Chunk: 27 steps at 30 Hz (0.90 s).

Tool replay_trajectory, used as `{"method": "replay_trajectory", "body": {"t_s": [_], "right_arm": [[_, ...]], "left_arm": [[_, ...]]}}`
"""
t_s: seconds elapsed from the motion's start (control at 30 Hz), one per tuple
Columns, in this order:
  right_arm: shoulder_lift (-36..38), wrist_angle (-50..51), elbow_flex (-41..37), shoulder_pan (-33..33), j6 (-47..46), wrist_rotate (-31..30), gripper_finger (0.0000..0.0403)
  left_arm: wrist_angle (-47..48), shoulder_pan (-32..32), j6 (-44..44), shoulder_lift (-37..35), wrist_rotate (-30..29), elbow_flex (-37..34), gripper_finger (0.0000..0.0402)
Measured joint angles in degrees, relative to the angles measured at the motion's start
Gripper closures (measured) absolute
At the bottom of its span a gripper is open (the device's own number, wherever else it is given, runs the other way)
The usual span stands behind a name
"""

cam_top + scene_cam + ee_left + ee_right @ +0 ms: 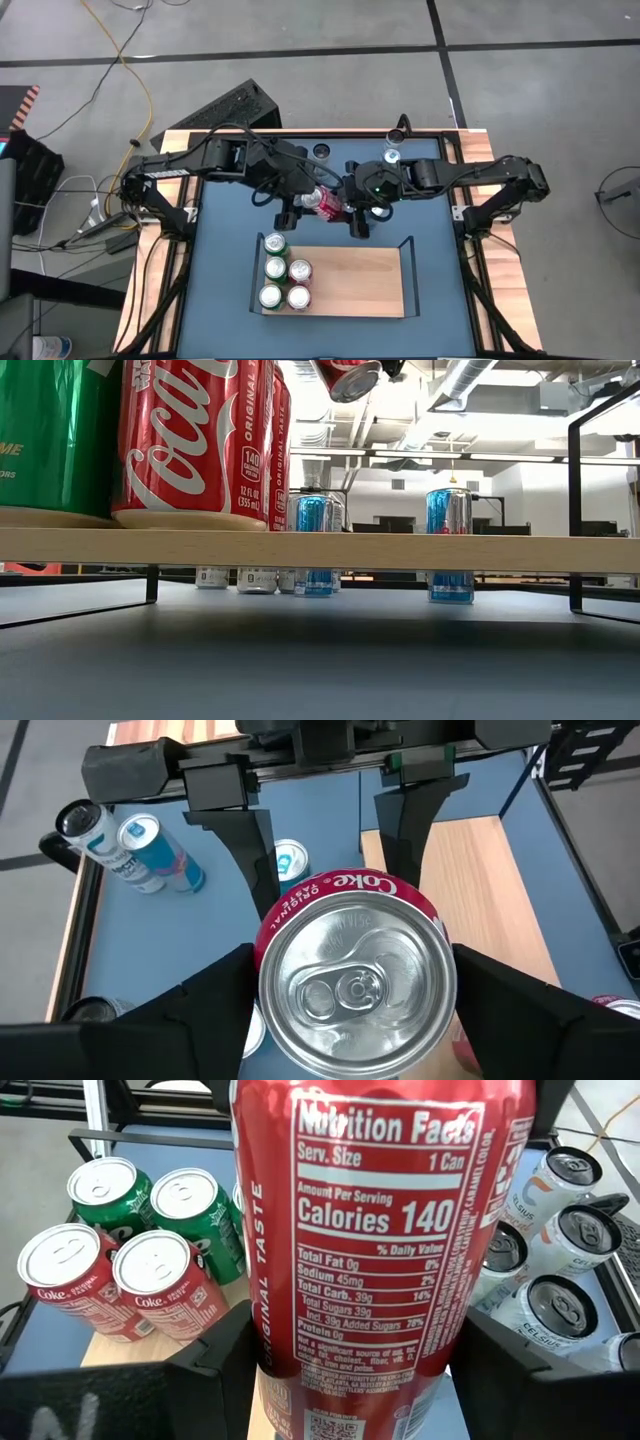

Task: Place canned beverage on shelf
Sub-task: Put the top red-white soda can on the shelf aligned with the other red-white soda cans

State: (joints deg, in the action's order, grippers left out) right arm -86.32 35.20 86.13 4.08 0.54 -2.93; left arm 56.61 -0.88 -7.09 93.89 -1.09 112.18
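A grey floor (300, 30) is seen around the table (225, 260), crossed by dark seam lines. A yellow cable (140, 85) and dark cables are laid across the floor near the table's far left corner, beside a dark slanted case (225, 108). White cables (75, 195) are gathered off the table's left side. In the low view, a bright room is shown behind the table: a white ceiling with a large round duct (470, 378), exposed pipes, and a long horizontal rail (450, 457) below them. Dark desks or monitors are made out farther back, indistinctly.
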Motion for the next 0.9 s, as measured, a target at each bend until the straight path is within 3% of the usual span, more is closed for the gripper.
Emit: {"method": "replay_trajectory", "body": {"t_s": [0.33,0.7,0.9], "right_arm": [[0.0,0.47,0.01,-0.04,-0.15,1.92,0.0156],[1.43,5.72,0.17,0.05,-2.2,3.61,0.0065],[1.42,10.64,0.11,0.46,-3.79,3.65,0.0048]], "left_arm": [[-0.14,-0.22,0.74,0.0,-0.16,0.0,0.0126],[5.41,-0.28,-0.95,-0.49,-3.08,-0.08,0.0126],[6.26,-0.13,-0.74,-0.56,-6.21,-0.02,0.0126]]}}
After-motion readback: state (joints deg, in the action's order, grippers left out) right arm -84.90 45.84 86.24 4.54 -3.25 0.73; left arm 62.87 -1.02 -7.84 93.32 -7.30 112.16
